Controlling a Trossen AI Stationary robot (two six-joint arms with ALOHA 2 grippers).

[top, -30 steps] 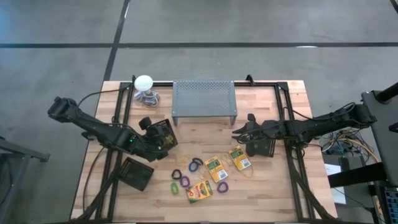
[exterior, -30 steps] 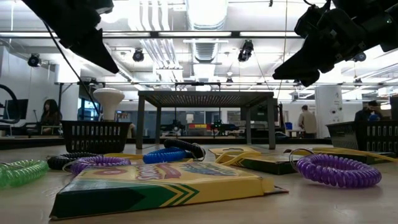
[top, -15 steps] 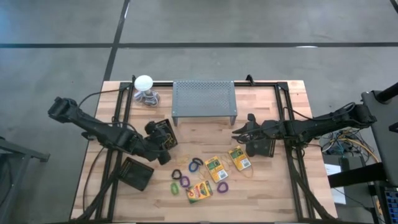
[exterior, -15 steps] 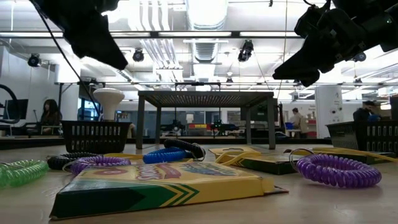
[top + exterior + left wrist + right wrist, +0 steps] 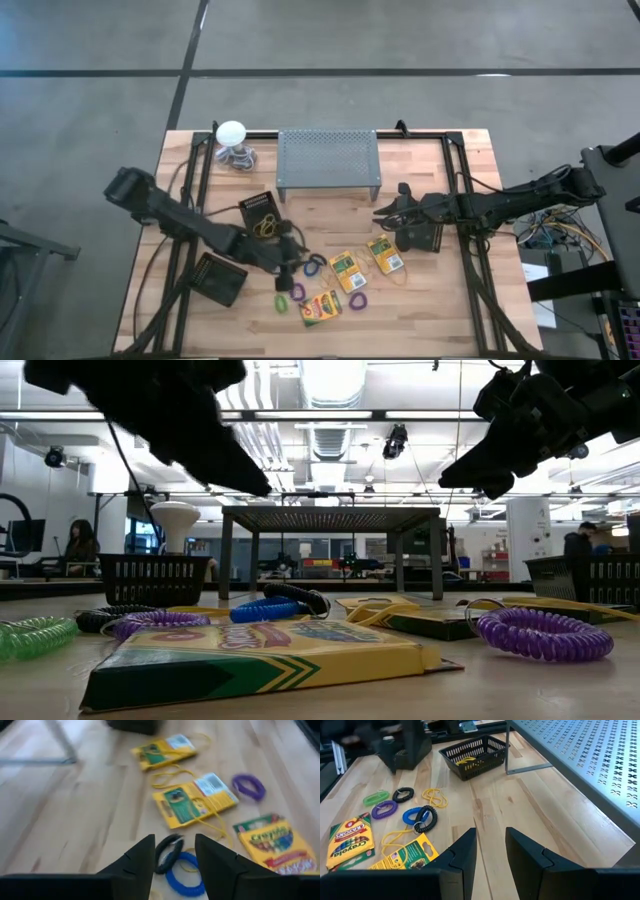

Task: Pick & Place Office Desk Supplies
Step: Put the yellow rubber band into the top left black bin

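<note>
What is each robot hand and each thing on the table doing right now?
Left gripper: fingers open, above the black coil loop, holding nothing.
Right gripper: fingers apart, empty, waiting.
Black mesh basket: upright, yellow rubber bands inside.
Crayon box: flat, closed.
Grey perforated metal stand: upright.

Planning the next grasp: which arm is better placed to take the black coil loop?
Left: its gripper hangs open right over the black coil loop; the right gripper waits farther off.
</note>
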